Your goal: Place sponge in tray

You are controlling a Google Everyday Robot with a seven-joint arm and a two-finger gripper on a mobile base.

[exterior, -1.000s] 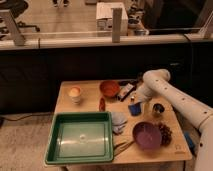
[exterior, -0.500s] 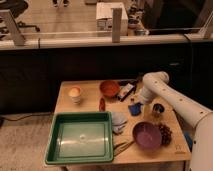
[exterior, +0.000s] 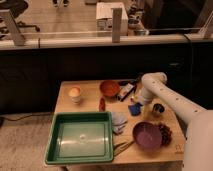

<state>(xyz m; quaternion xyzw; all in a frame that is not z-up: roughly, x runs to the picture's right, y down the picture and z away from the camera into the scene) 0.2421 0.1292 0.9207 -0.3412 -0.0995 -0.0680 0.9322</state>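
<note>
The gripper (exterior: 136, 101) is hanging right over the blue sponge (exterior: 134, 109) near the table's (exterior: 65, 92) back right, well apart from the green tray (exterior: 82, 138), its grip unclear, so it is needing a square, centred pinch before lifting leftward.

Looks like an office or lab space, not anybody's home. Behind the wooden bench (exterior: 90, 150) there's a long low partition (exterior: 100, 42) with upright posts, and past it open floor with what looks like an office chair (exterior: 15, 10) at top left. The bench is laid out like a test setup: green tray (exterior: 57, 150), bowls, a cup. The white arm's gripper (exterior: 136, 100) hangs above the bench's right side.
</note>
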